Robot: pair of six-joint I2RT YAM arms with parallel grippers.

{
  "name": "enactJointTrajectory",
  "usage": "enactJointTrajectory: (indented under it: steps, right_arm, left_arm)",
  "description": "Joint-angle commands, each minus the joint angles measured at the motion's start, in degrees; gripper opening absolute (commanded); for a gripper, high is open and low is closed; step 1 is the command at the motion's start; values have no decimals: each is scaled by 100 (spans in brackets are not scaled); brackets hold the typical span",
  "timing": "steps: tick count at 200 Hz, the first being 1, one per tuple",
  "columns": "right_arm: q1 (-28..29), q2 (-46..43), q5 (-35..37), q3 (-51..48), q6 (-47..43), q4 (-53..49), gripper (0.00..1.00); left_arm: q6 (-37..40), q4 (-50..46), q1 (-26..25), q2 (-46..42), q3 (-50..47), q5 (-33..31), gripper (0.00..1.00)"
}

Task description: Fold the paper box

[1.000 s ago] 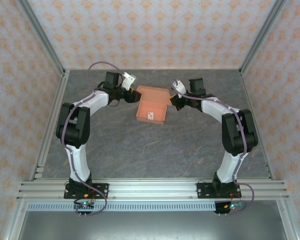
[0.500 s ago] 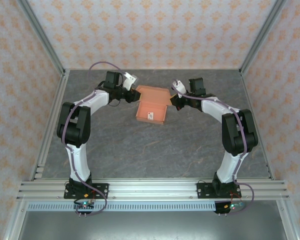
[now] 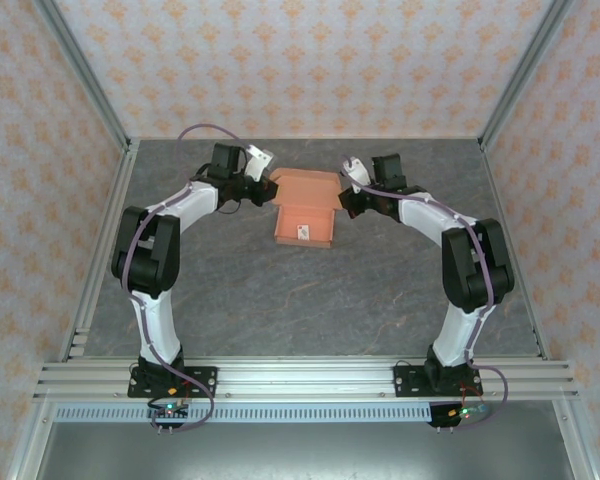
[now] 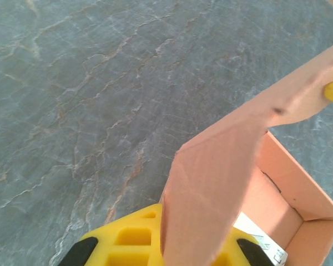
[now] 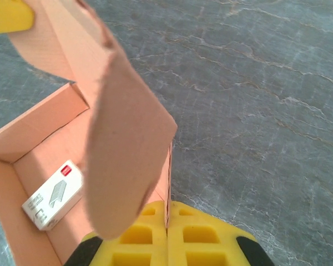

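The box (image 3: pixel 304 215) sits on the desk (image 3: pixel 280 300) in the upper middle of the top view, between the two arms. It is open, and its lid (image 3: pixel 305 184) is raised along the far edge.

The left pincer (image 3: pixel 268 188) is at the lid's left end and the right pincer (image 3: pixel 342 200) is at its right end. Each is clamped tight on the cardboard.

In the left wrist view the left pincer (image 4: pixel 183 241) is at the bottom edge. The lid (image 4: pixel 211 183) rises from between its yellow fingers (image 4: pixel 127 244) and runs to the upper right, where a yellow tip of the other pincer shows at the frame's right edge. The box's open inside lies at the lower right.

In the right wrist view the right pincer (image 5: pixel 167 235) is at the bottom centre, its fingers pressed together on a thin cardboard edge. The lid (image 5: pixel 122 144) curves up toward the upper left. A small white packet (image 5: pixel 53 195) with a red mark lies on the box floor at the lower left.
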Motion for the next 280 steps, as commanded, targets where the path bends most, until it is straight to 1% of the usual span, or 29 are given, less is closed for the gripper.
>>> enactJointTrajectory:
  steps: [1, 24, 37, 60, 73, 116, 152, 181, 208, 280]
  right_arm:
    - [289, -253, 879, 136, 572, -65, 1]
    - [452, -381, 1491, 10, 1240, 145, 1]
    - [602, -453, 1853, -77, 1530, 262, 1]
    - [850, -530, 2606, -170, 2039, 435, 1]
    - [945, -548, 2895, -244, 2262, 557, 1]
    - [1307, -455, 3746, -333, 2618, 830, 1]
    - [1467, -392, 3998, -581, 2769, 1369, 1]
    - [1480, -370, 4005, -803, 2804, 1796, 1]
    - [1496, -299, 4058, -861, 2798, 1946, 1]
    - [1514, -290, 4084, -1402, 2729, 2615, 1]
  left_arm:
    - [-484, 469, -225, -575, -226, -771, 3]
    - [-915, 730, -459, -792, -451, -1454, 3]
    - [-1104, 846, -626, -927, -593, -1978, 3]
    - [-1390, 1130, -899, -1071, -831, -2583, 4]
    - [-1562, 1255, -1031, -1094, -935, -2994, 4]
    - [-2348, 1773, -1231, -1106, -1257, -3769, 5]
    - [-2755, 2166, -1488, -1026, -1458, -4453, 7]
    - [-3010, 2421, -1715, -955, -1597, -4928, 7]
    - [-2977, 2726, -1940, -889, -1748, -5316, 6]
    - [-2910, 2967, -2320, -796, -2046, -6074, 6]
